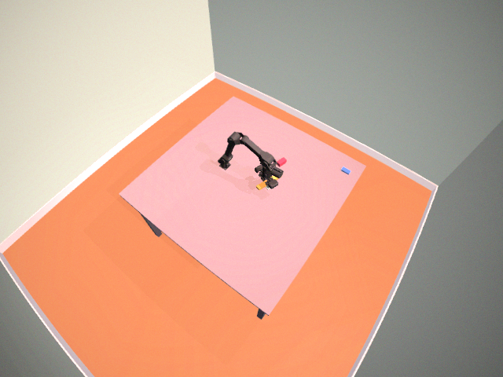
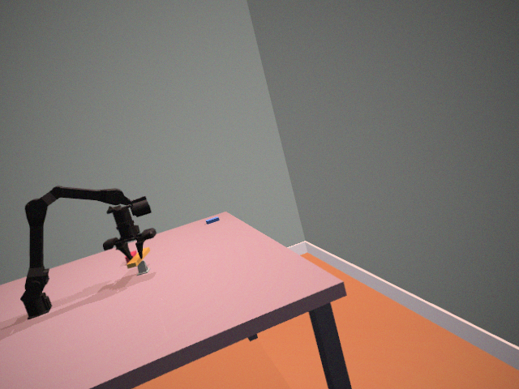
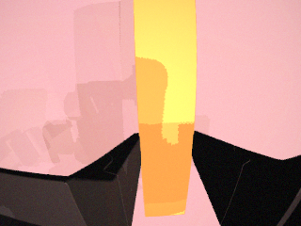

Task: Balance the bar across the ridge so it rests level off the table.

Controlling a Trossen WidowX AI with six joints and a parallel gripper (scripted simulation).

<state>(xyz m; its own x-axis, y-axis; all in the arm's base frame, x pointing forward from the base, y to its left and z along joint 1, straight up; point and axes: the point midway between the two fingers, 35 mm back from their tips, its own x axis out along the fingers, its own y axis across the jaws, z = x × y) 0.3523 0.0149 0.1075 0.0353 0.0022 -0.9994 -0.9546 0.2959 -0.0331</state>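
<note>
The yellow-orange bar (image 1: pixel 260 185) (image 2: pixel 132 264) (image 3: pixel 166 94) is between the fingers of my gripper (image 1: pixel 266 181) (image 2: pixel 136 258) (image 3: pixel 165 138), which is shut on it and points down. In the wrist view the bar runs from the top edge to just past the fingertips. The small grey ridge (image 2: pixel 143 267) stands on the pink table right by the bar, under its near side in the exterior view. Whether bar and ridge touch cannot be told. Only a pale sliver of the ridge shows in the top view, and it is hidden in the wrist view.
A red block (image 1: pixel 281 162) (image 2: pixel 133 254) lies beyond the gripper, partly hidden behind the bar in the exterior view. A blue block (image 1: pixel 345 170) (image 2: pixel 212 220) lies near the far corner of the pink table (image 1: pixel 244 227) (image 2: pixel 234 284).
</note>
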